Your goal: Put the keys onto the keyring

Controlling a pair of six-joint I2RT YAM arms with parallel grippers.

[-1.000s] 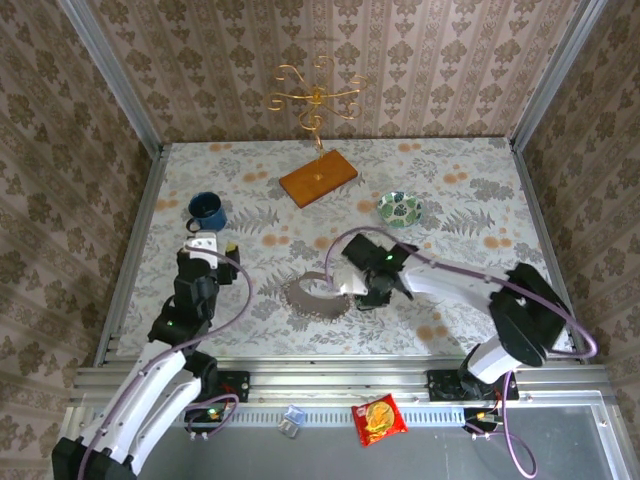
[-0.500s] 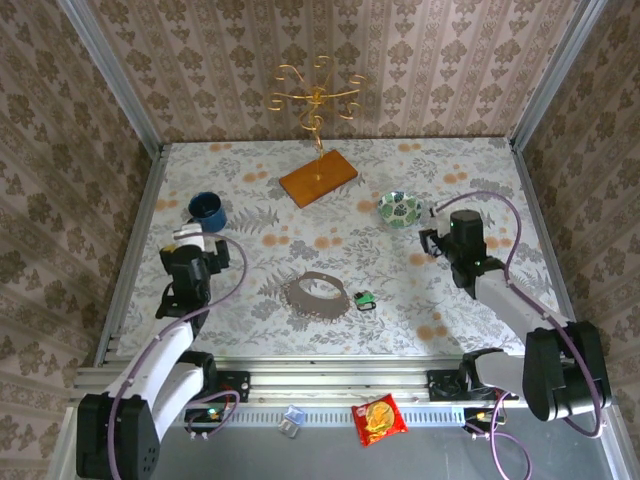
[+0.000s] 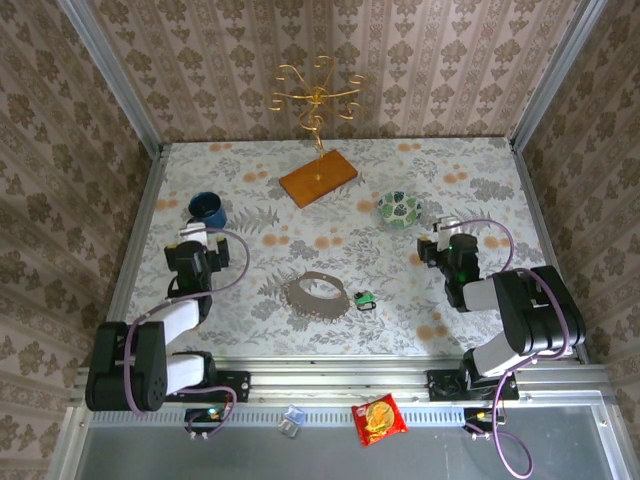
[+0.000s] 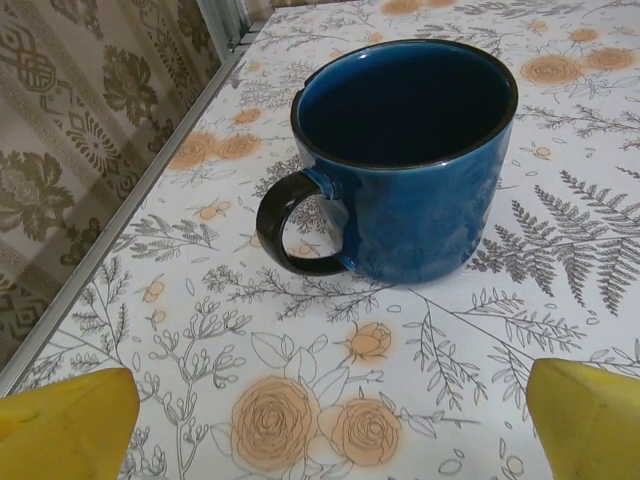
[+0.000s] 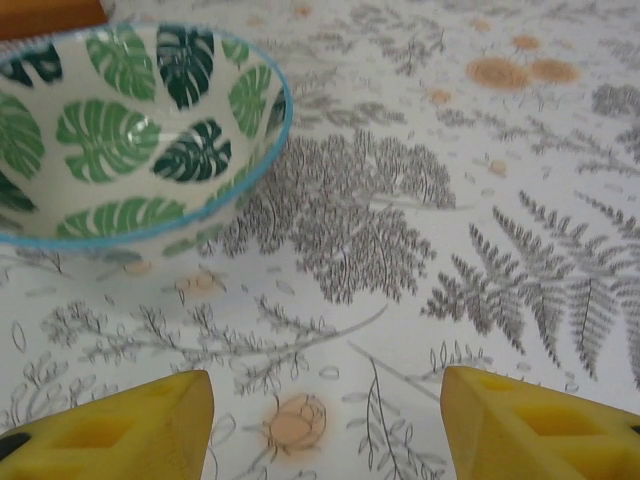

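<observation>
- The left wall is papered in a brown damask pattern, and an aluminium post runs along its corner.
- The table has a white surface printed with grey ferns and orange roses. It fills the floor between the papered walls.
- A blue mug stands upright near the left edge. In the left wrist view its black handle points left.
- The left gripper sits just short of the mug, low over the table. Its yellow fingers are spread wide with nothing between them.
- A brownish lace ring lies flat near the table's middle.
- The gold wire stand rises at the far side from a wooden base, in front of the back wall.
- The keys, green-headed and black-headed, lie together on the table just right of the lace ring, well apart from both grippers and the stand.
- A red snack packet rests on the grey ledge below the near rail.
- A leaf-patterned bowl sits right of centre.
- The right gripper is near the bowl. Its yellow fingers stand apart, holding nothing.
- The right wall carries the same wallpaper.
</observation>
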